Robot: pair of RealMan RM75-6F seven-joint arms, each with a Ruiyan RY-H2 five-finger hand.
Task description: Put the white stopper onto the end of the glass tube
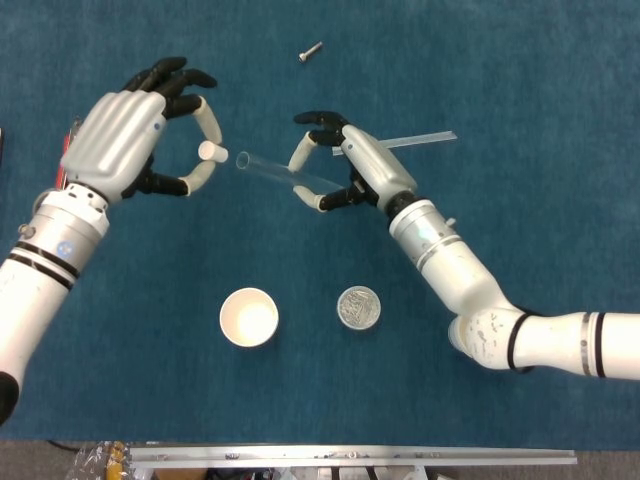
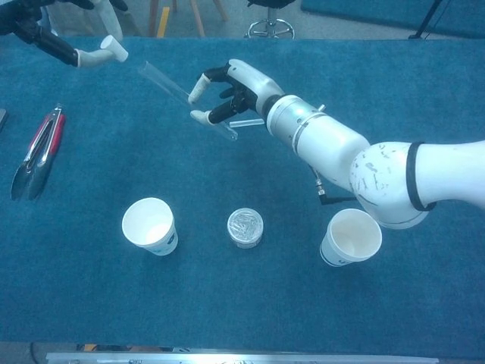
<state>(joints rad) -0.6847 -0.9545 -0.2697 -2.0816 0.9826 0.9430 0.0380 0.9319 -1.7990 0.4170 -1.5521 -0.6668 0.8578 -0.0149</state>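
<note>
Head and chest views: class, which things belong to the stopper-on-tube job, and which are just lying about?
In the job: stopper, tube, left hand, right hand.
Lying about: two cups, tin, tongs, screw, spare rod.
</note>
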